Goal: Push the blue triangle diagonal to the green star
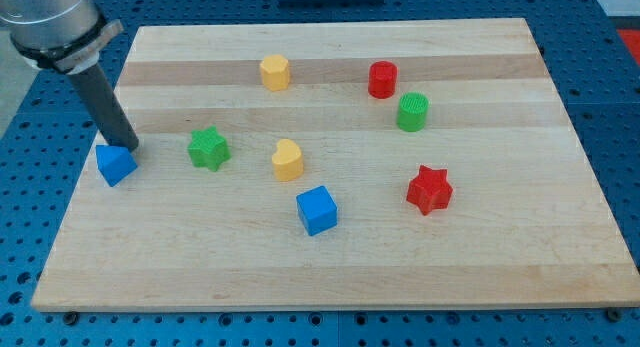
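The blue triangle [116, 164] lies near the board's left edge. The green star [209, 148] sits to its right and slightly higher in the view, about a block's width apart. My tip [131, 146] is at the blue triangle's upper right corner, touching or almost touching it, at the triangle's far side. The dark rod leans up toward the view's top left.
On the wooden board [480, 257] also lie a yellow heart [287, 161], a blue cube [317, 209], a red star [429, 189], a green cylinder [412, 112], a red cylinder [382, 79] and a yellow hexagonal block [275, 72]. The board's left edge is close to the triangle.
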